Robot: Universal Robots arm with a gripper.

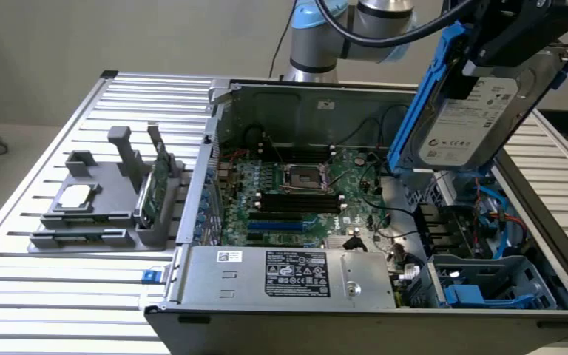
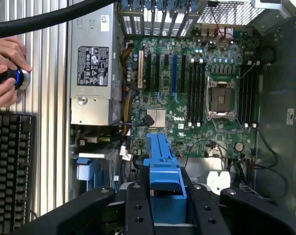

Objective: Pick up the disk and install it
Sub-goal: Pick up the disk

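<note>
The pincer is partly closed, clamping the disk by its blue frame. The disk hangs upright directly beneath the pincer, above the open computer case.

Exterior view: the disk's white label faces outward.

Wrist view: the circuit board lies below the pincer, and to one side a hand rests on a knob beside a keyboard.

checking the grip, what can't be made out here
Exterior view: the disk has its upper end hidden behind the end effector, itself cut by the top edge.
Exterior view: the label print is too small to read.
Wrist view: the disk's metal body is hidden by the end effector's fingers.
Wrist view: a hand is cut by the edge.
</note>
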